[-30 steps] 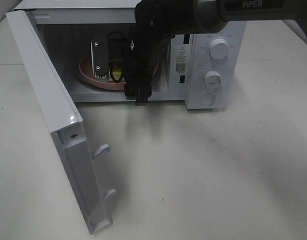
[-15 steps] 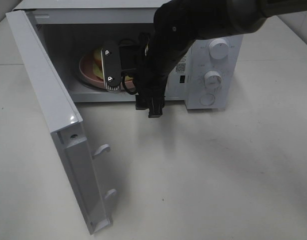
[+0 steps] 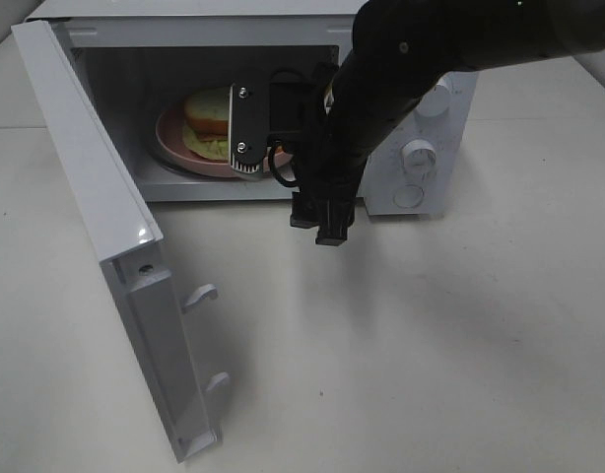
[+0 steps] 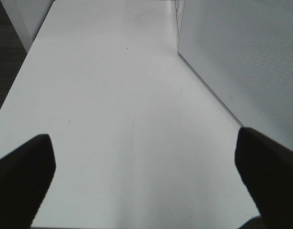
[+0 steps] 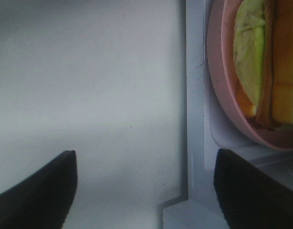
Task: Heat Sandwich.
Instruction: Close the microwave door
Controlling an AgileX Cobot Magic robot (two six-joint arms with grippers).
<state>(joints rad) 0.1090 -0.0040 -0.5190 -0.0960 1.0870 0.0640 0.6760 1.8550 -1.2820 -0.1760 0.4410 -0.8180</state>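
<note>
The sandwich (image 3: 206, 106) lies on a round pink plate (image 3: 172, 141) inside the open white microwave (image 3: 421, 187). It shows pale bread with a yellow-green filling. In the right wrist view the sandwich (image 5: 261, 57) and plate (image 5: 222, 100) sit just past the microwave's sill. My right gripper (image 3: 247, 130) hangs at the front of the opening, right of the plate, open and empty (image 5: 145, 191). My left gripper (image 4: 146, 186) is open and empty over bare table. It is out of the high view.
The microwave door (image 3: 96, 217) stands swung open to the left and reaches toward the table's front. Its perforated panel (image 4: 237, 57) is close beside my left gripper. Two knobs (image 3: 419, 154) and a button are on the microwave's right panel.
My right arm has drawn back out of the microwave, toward the right and front. The plate and sandwich, partly covered before, now show and stay inside.
</note>
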